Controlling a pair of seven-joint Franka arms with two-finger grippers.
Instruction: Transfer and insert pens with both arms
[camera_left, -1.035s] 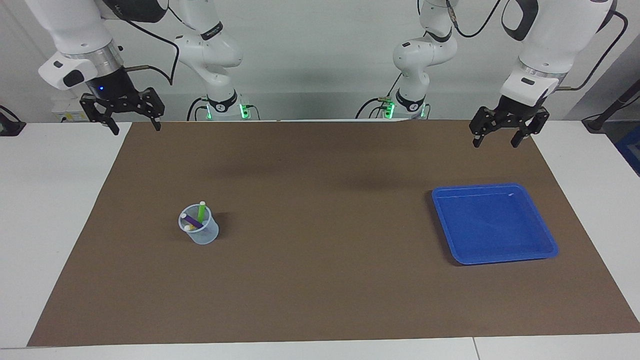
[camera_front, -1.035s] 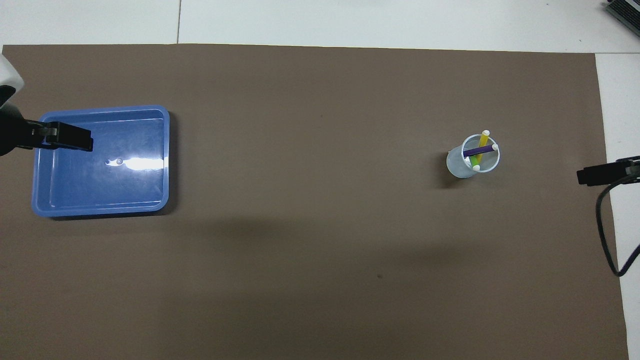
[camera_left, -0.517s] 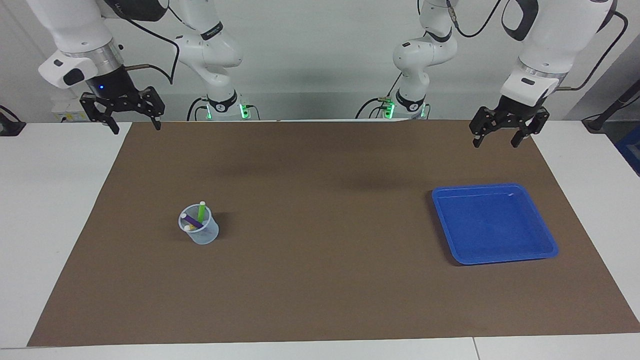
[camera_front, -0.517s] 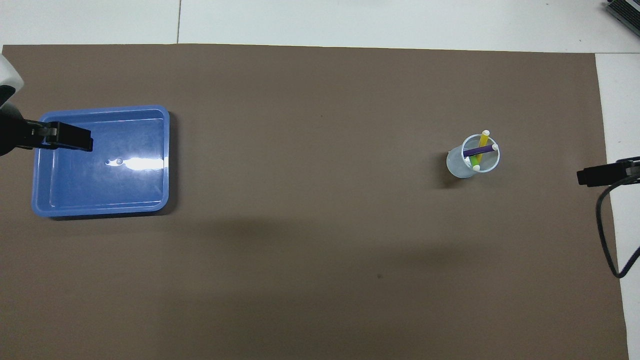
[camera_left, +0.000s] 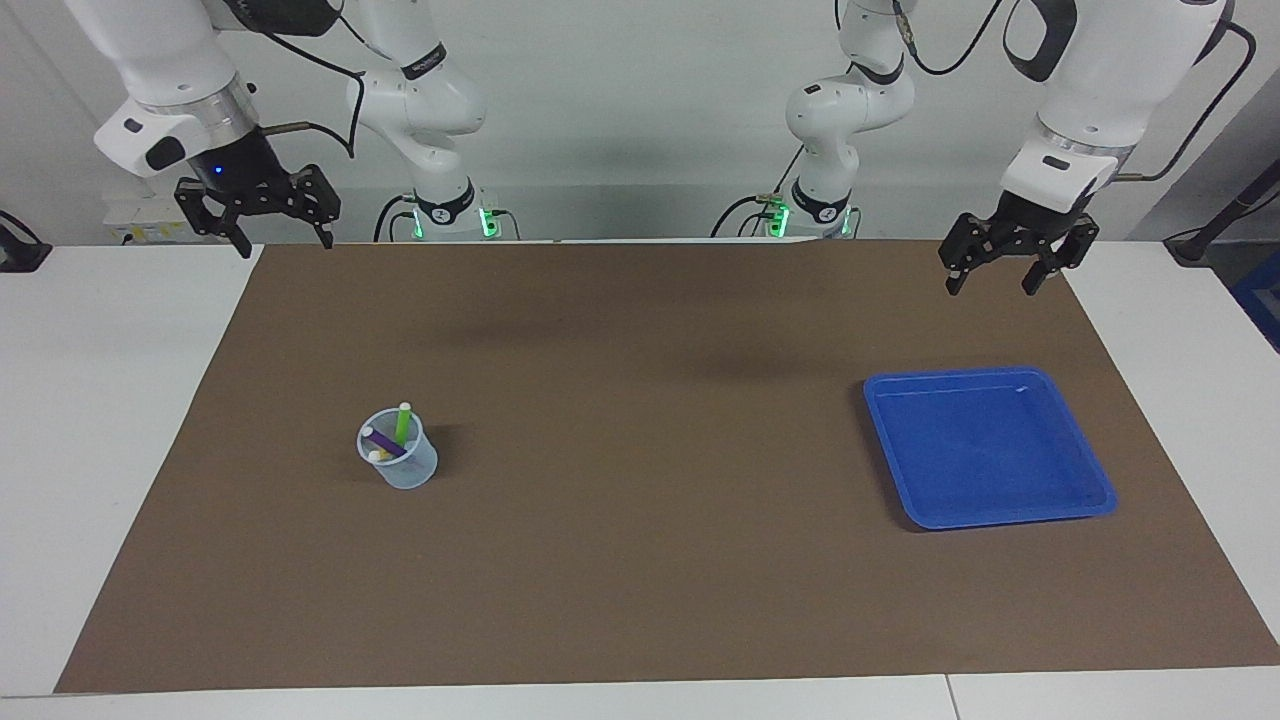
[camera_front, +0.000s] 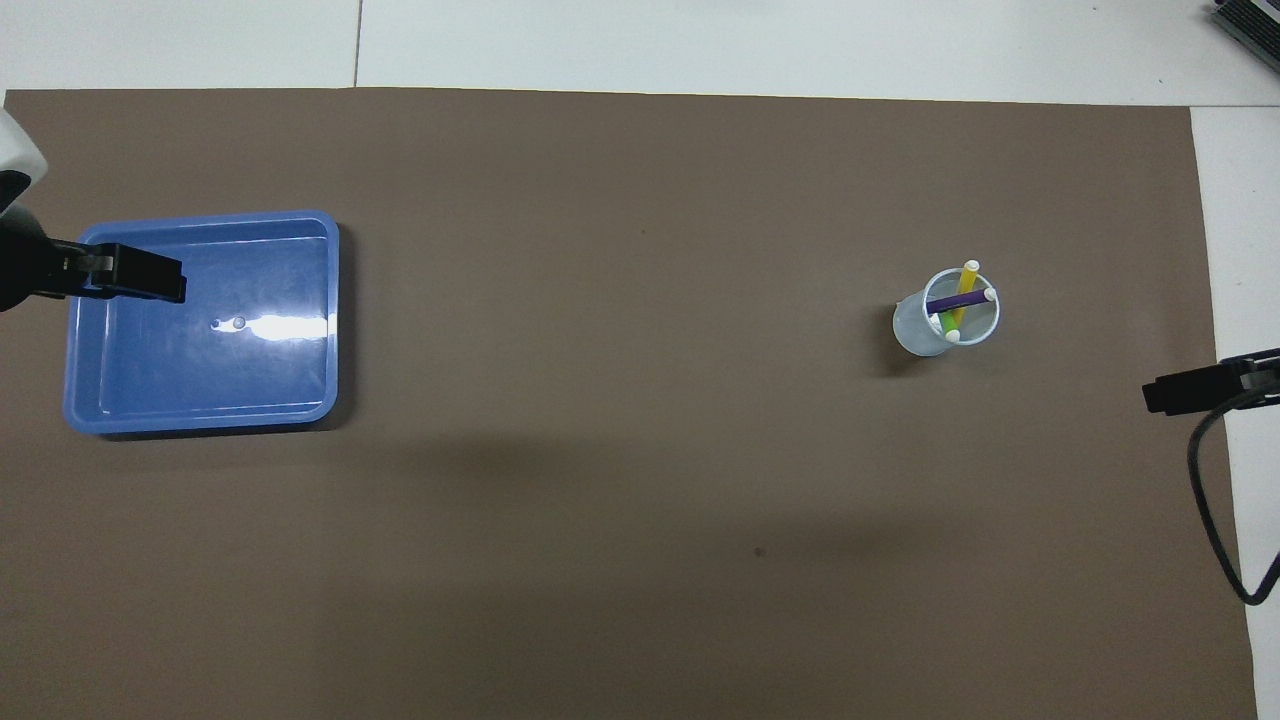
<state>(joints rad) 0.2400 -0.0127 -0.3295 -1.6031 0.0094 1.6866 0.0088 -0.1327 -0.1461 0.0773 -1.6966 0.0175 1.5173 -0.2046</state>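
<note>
Facing view: right end effector (camera_left: 281, 240) has shifted a bit toward the middle of the counter (camera_left: 100, 400) and slightly up over the last second, hanging over the mat (camera_left: 640, 560) edge at the right arm's end. Fingers spread wide, holding nothing. Left end effector (camera_left: 1003, 278) hasn't moved: waits above the mat corner at its own end, also wide open and empty.

My read: the right arm is starting its approach to the cup (camera_left: 405, 470), so the first pickup hasn't happened yet.

Count:
- pens: 3, all leaning in the cup: green (camera_left: 402, 424), purple (camera_left: 384, 443), yellow (camera_front: 960, 295)
- cup: 1, clear, at the right arm's end
- tray (camera_left: 1000, 510): 1, blue, no pens in it, at the left arm's end, well apart from the cup
- arms: 2
</note>
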